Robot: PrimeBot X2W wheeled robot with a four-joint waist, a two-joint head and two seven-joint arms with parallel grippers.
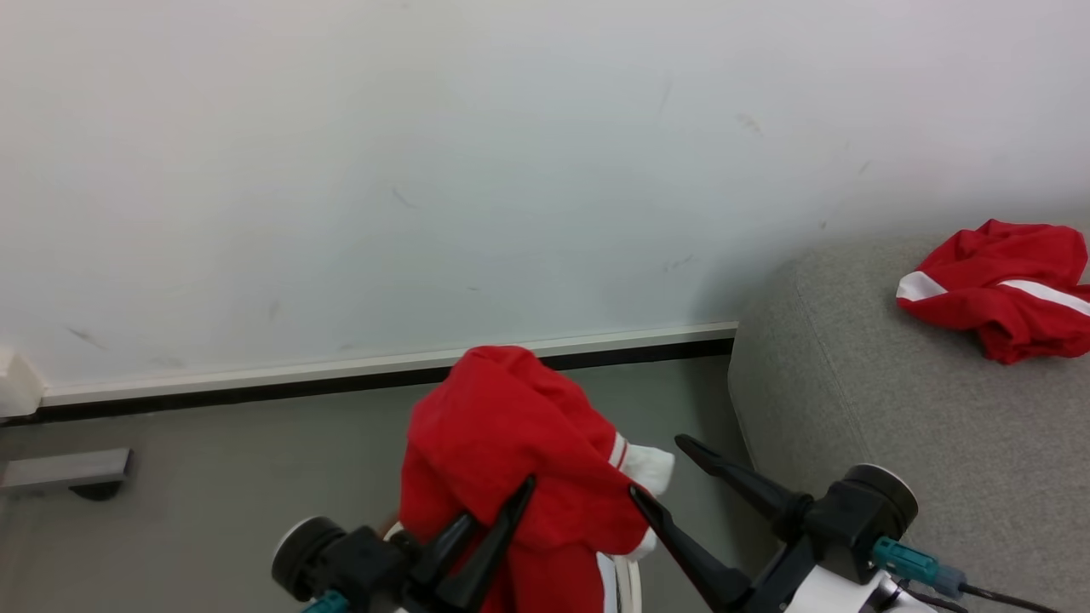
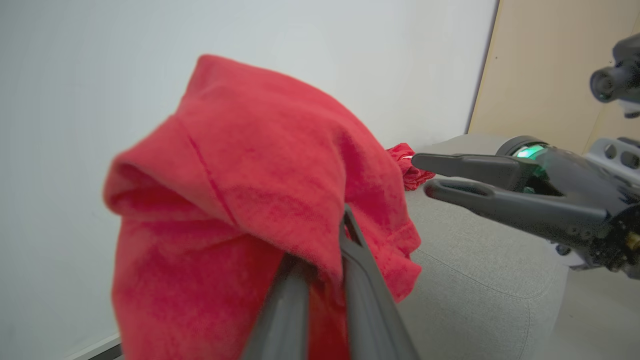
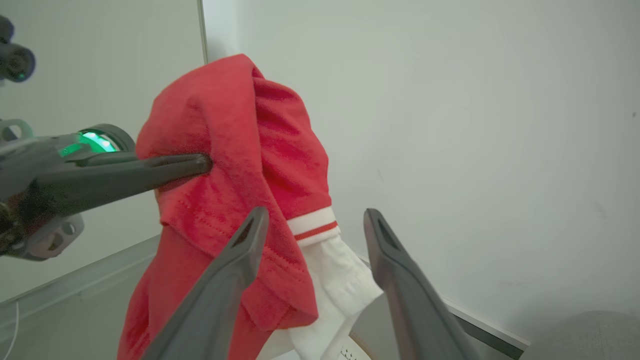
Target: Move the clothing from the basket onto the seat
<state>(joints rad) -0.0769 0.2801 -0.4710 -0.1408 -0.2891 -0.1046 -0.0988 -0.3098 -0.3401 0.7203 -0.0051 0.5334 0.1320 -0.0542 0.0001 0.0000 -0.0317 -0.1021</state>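
- Head view shows the left gripper (image 1: 521,494) with its jaws pressed together on a fold of the red garment with white sleeves (image 1: 502,426). The cloth hangs bunched from the fingertips above the floor (image 1: 213,511), in front of the wall (image 1: 426,170).
- The right gripper (image 1: 656,464) stands just beside that garment, its jaws wide apart with nothing gripped; a white sleeve end hangs close to its fingers.
- The seat (image 1: 851,409) lies to the robot's right, apart from the held garment. A second red garment (image 1: 996,285), with a white band, is crumpled on its cushion.
- The step in hand looks like the carry: one piece is delivered and this one is lifted but not yet over the seat.
- The next move calls for closing the right gripper on the garment too, while the left keeps its hold.
- The right gripper sits between garment and seat, and it probably needs to move in to grip the garment first.
- If the garment is released too near the edge, its loose lower part could slide to the floor.
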